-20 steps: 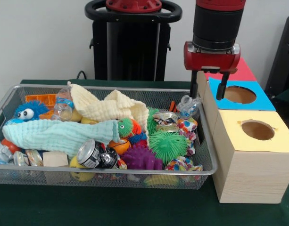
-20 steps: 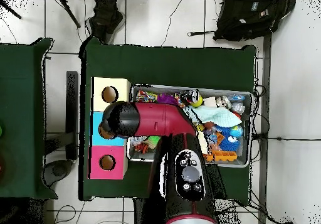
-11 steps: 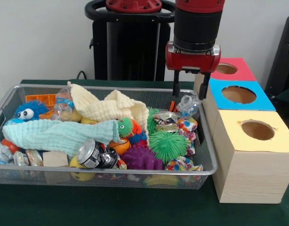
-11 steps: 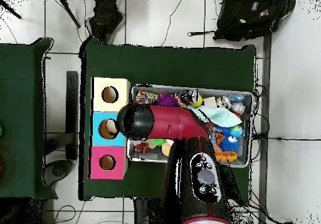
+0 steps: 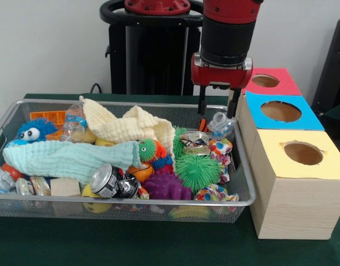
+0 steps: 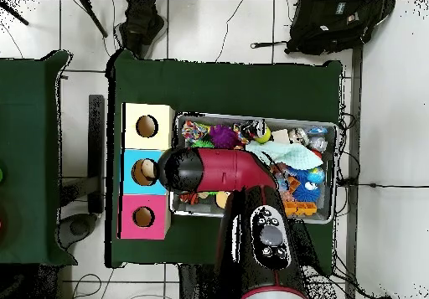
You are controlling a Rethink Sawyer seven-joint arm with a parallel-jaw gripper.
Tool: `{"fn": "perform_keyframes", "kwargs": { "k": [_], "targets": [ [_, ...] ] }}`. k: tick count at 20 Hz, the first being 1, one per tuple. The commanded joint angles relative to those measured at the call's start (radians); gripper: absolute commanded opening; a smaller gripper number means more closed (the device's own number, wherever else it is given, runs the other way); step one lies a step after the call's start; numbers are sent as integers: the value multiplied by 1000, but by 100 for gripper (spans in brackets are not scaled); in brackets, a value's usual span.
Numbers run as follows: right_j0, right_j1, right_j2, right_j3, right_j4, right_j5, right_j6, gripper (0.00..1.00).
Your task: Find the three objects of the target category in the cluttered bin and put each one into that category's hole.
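At the left of the front view, a wire mesh bin (image 5: 9,119) sits on the green surface (image 5: 103,244), packed with clutter. In its left part lie a blue fuzzy toy with googly eyes (image 5: 32,131), a clear plastic bottle (image 5: 74,124) and a pale green cloth (image 5: 67,158), with a cream cloth (image 5: 125,126) draped behind it. Toward the middle front lies a crushed can (image 5: 110,181), with a purple spiky ball (image 5: 165,187) just beside it and a green spiky ball (image 5: 197,170) further right. Near the bin's right wall are colourful spotted fabric pieces (image 5: 219,148) and a crumpled clear bottle (image 5: 221,124).

Above that right far corner of the bin hangs the end effector (image 5: 216,108), its two dark fingers spread apart and holding nothing, the tips just above the crumpled bottle.

At the right of the frame stand three boxes in a row, each with a round hole on top: the yellow-topped box (image 5: 303,160) nearest the bottom, the blue-topped box (image 5: 280,112) behind it, and the red-topped box (image 5: 267,82) furthest up.
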Motion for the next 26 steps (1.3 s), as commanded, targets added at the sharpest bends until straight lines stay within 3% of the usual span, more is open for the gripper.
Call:
{"fn": "perform_keyframes", "kwargs": {
  "k": [1,15,26],
  "targets": [
    [6,60,78,71,-45,-82,46,100],
    [-1,102,95,101,-33,-148,64,100],
    [-4,65,119,145,-3,-123,75,100]
  ]
}}
